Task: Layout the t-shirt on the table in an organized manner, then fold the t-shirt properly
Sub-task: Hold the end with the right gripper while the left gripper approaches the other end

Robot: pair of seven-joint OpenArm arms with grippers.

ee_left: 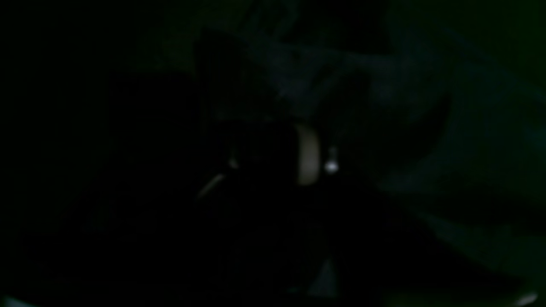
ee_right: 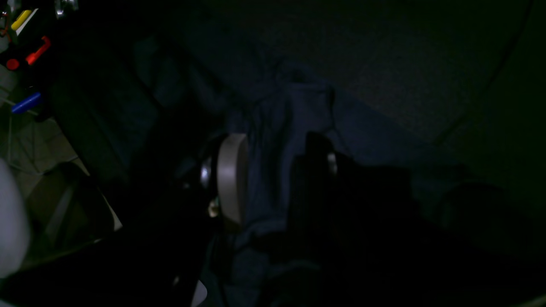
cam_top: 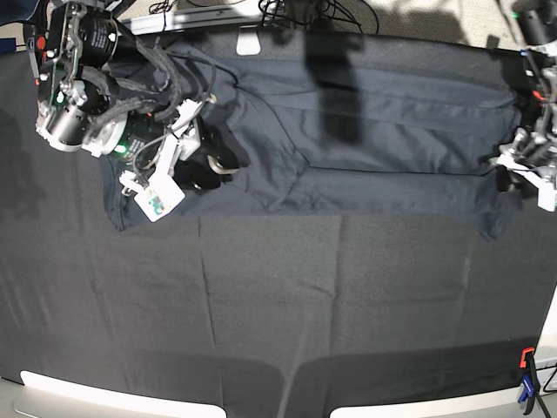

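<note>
T-shirt point(cam_top: 365, 148): spread across counter point(cam_top: 278, 296) between both end effectors. Right end effector point(ee_right: 277, 179): fingers parted, cloth between them. Left end effector point(cam_top: 509, 170): at shirt's edge, grip indiscernible

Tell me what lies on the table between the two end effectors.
In the base view, only the t-shirt spans the stretch from the right end effector to the left end effector, spread across the table.

The t-shirt point(cam_top: 365, 131) is plain dark navy with a faint bluish sheen. Under it, the table point(cam_top: 278, 305) is matte black, crossed by pale crease lines, with a whitish edge. A red and blue clamp point(cam_top: 526, 383) sits at its corner.
</note>
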